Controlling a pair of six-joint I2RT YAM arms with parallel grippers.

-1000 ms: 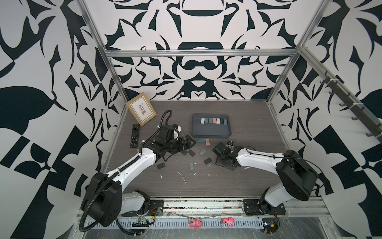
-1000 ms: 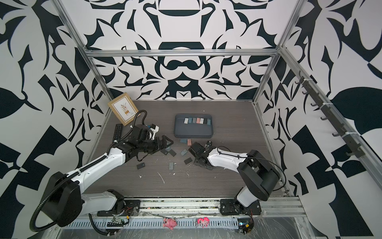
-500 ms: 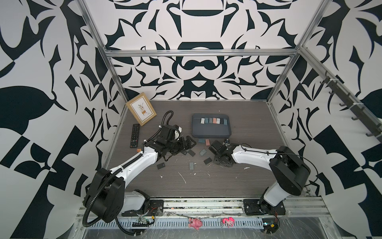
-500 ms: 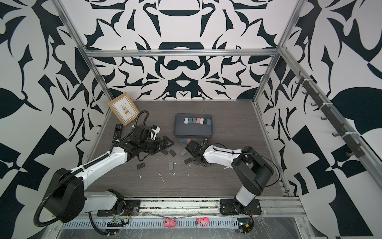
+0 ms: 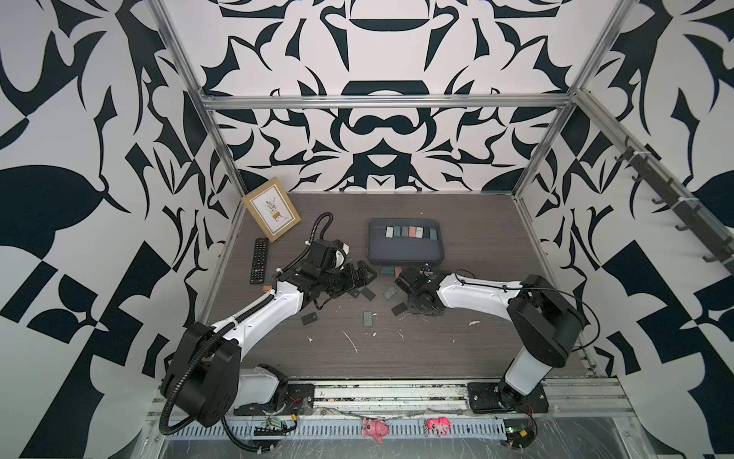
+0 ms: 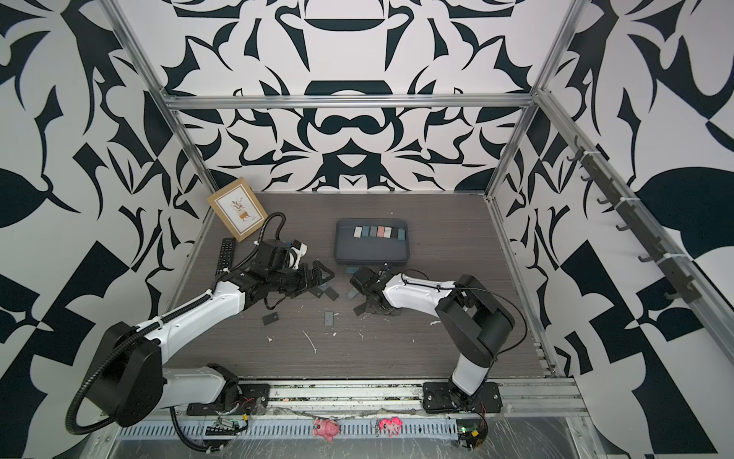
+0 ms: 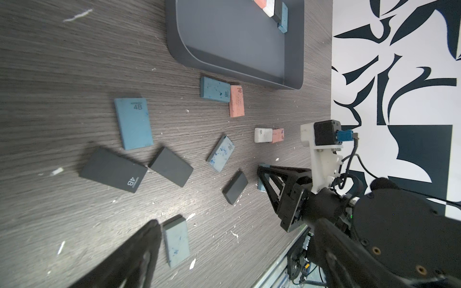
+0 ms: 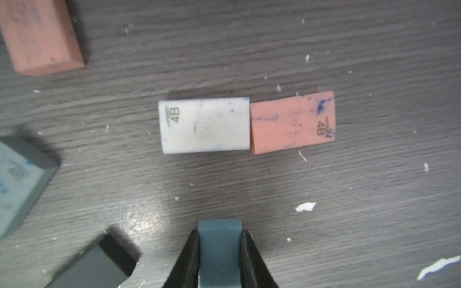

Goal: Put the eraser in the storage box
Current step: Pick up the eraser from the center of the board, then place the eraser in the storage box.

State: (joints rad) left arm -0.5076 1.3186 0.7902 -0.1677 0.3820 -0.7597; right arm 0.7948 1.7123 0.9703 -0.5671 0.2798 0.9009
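Pinched between R gripper (image 8: 219, 233) jaws, nearly closed: 1 teal eraser (image 8: 219, 251), just outside 1 grey storage box (image 5: 405, 258). Spread wide w/ nothing held: L gripper (image 5: 362, 278) jaws. Loose on table (image 7: 74, 74): 11 more erasers (image 7: 133, 124).

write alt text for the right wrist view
The right gripper has its jaws closed on a teal eraser. Ahead, on the dark wood-grain table, a white eraser and a pink eraser lie touching end to end, with crumbs scattered around.
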